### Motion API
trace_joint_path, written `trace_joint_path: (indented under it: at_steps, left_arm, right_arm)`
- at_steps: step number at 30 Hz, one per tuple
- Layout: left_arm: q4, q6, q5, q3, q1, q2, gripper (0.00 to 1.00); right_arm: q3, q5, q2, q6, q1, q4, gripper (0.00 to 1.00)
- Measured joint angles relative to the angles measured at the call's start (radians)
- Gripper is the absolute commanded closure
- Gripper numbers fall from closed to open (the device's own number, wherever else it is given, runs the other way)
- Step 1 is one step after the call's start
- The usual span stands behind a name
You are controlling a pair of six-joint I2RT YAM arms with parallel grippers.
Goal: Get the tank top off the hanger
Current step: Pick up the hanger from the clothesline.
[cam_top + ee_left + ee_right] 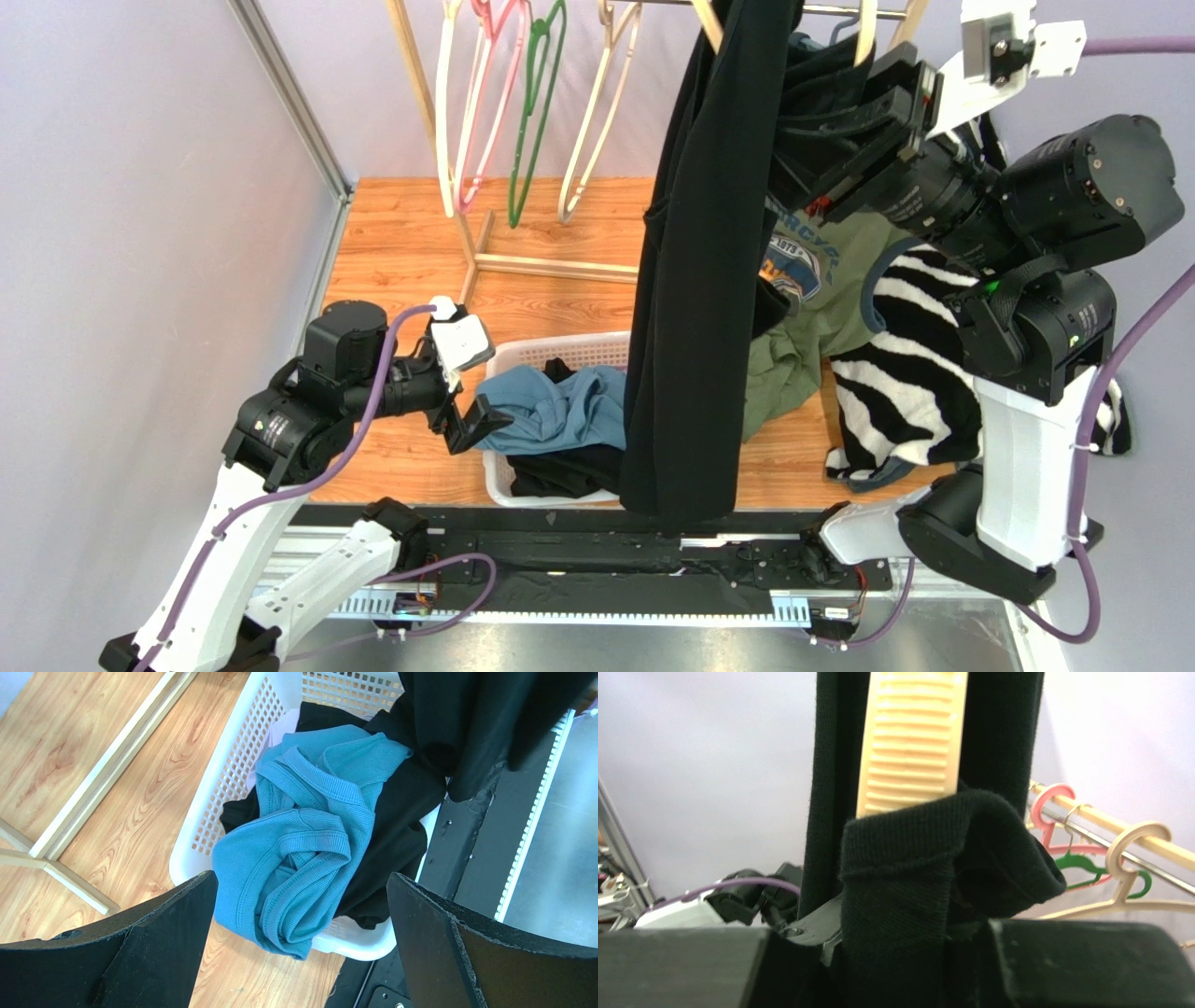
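- The long black tank top (694,308) hangs from the cream ribbed plastic hanger (913,742). Its body drops straight down over the right part of the white perforated plastic basket (231,777).
- The right gripper (899,952) is raised high at the hanger's shoulder. Its jaws are narrow and pinched on a folded black strap of the tank top.
- The strap is bunched between the two fingers, just below the ribbed hanger arm, which rises bare above the fold.
- The left gripper (298,882) hangs low, apart from the tank top, with its jaws spread wide and holding nothing.
- Under it, in the basket, a crumpled blue ribbed garment (302,847) lies on top of dark clothes.
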Motion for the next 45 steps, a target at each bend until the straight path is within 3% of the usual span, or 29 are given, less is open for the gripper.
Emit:
trace_joint_path:
  at_steps: [5,14,22,29,35,45]
  left_arm:
    - [0.000,-0.001,0.020,0.000,0.014,0.001,0.01]
    - [0.000,-0.003,0.035,0.000,0.027,0.001,0.01]
    - [0.000,-0.004,0.050,-0.001,0.028,-0.002,0.01]
    - [-0.001,0.001,0.055,-0.005,0.028,-0.023,0.01]
    - [-0.063,0.043,0.048,0.021,0.028,-0.045,0.01]
    - [-0.211,0.122,0.051,0.362,0.028,-0.090,0.01]
  right_arm:
    - [0.156,0.040,0.112,0.040,0.008,0.058,1.00]
    - [0.184,0.138,0.233,0.094,0.060,0.232,1.00]
    - [0.203,0.214,0.281,0.036,0.119,0.259,1.00]
    - [-0.105,0.209,0.131,-0.061,0.153,0.148,1.00]
    - [-0.484,0.168,-0.051,-0.130,0.187,-0.120,1.00]
    - [-0.737,0.123,-0.246,-0.233,0.339,-0.430,1.00]
